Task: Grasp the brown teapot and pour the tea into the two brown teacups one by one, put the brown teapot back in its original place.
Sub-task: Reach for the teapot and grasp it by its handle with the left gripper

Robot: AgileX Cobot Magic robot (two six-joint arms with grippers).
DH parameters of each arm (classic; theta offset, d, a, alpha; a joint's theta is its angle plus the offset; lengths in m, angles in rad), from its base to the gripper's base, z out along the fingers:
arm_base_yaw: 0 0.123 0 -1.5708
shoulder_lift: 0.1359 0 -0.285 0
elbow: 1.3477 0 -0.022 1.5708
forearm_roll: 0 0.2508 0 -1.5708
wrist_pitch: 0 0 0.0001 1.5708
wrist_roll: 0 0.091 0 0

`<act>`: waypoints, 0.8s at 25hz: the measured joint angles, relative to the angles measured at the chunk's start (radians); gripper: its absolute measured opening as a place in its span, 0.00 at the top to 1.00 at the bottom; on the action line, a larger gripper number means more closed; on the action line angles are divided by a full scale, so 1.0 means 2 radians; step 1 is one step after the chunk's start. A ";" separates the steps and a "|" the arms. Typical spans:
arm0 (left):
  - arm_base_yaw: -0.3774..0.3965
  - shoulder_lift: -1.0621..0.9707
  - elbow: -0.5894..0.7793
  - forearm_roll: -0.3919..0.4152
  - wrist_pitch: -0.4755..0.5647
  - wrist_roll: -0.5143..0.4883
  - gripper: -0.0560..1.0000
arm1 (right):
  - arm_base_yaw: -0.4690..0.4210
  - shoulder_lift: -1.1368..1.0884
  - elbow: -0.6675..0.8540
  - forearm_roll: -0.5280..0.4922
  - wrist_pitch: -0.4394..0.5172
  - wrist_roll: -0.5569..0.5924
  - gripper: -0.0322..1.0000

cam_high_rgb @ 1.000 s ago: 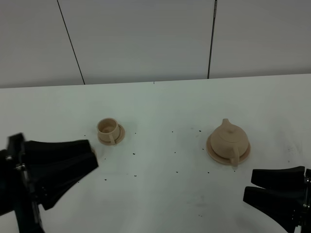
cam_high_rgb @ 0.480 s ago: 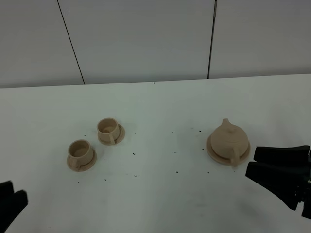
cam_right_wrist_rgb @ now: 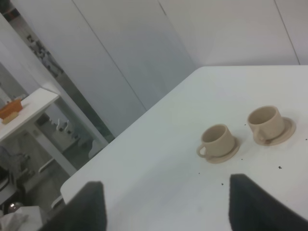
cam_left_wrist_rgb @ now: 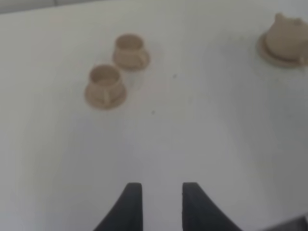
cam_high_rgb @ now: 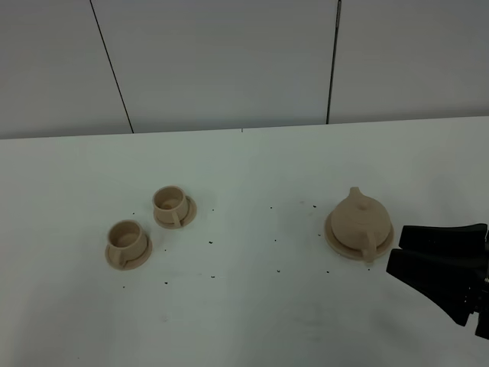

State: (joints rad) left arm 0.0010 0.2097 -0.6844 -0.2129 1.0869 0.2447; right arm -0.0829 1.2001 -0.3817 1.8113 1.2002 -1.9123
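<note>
The brown teapot [cam_high_rgb: 357, 220] sits upright on its round plate [cam_high_rgb: 338, 241] at the right of the white table, loop handle toward the front. It also shows in the left wrist view [cam_left_wrist_rgb: 288, 34]. The two brown teacups stand on saucers at the left: one farther back [cam_high_rgb: 170, 202], one nearer [cam_high_rgb: 126, 238]. Both show in the left wrist view [cam_left_wrist_rgb: 130, 47] [cam_left_wrist_rgb: 104, 81] and the right wrist view [cam_right_wrist_rgb: 266, 122] [cam_right_wrist_rgb: 216, 139]. My right gripper [cam_high_rgb: 396, 251] is open, just right of the teapot's handle, not touching it. My left gripper [cam_left_wrist_rgb: 161, 187] is open and empty, well short of the cups, out of the exterior view.
Small dark specks [cam_high_rgb: 276, 240] dot the white table between cups and teapot. A grey panelled wall [cam_high_rgb: 229, 61] stands behind the table. The right wrist view shows the table's far corner [cam_right_wrist_rgb: 72, 180] and a shelf [cam_right_wrist_rgb: 24, 108] beyond it.
My left arm has pulled back out of the exterior view, uncovering the nearer cup. My right gripper has moved up toward the teapot's handle.
</note>
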 joint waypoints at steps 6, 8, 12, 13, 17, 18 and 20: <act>0.000 -0.001 -0.046 0.056 0.052 -0.040 0.69 | 0.000 0.000 0.000 -0.003 0.000 0.001 0.46; 0.000 -0.001 -0.046 0.058 0.052 -0.050 0.69 | 0.000 0.000 0.000 -0.009 0.000 0.001 0.46; 0.000 -0.001 -0.034 0.073 0.052 -0.054 0.69 | 0.000 0.000 0.000 -0.020 0.000 0.001 0.46; 0.000 -0.001 -0.024 0.079 0.052 -0.054 0.69 | 0.000 0.000 0.000 -0.021 0.000 0.001 0.46; 0.000 0.000 0.038 0.081 0.047 -0.054 0.69 | 0.000 0.000 0.000 -0.021 0.000 0.001 0.46; 0.000 0.000 0.055 0.079 0.039 -0.054 0.69 | 0.000 0.000 0.000 -0.021 0.000 0.002 0.46; 0.000 0.001 0.070 0.072 0.020 -0.054 0.69 | 0.000 0.000 0.000 -0.022 0.000 0.002 0.46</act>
State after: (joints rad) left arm 0.0010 0.2108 -0.5451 -0.0697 1.1276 0.1366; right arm -0.0829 1.2001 -0.3825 1.7681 1.2002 -1.9093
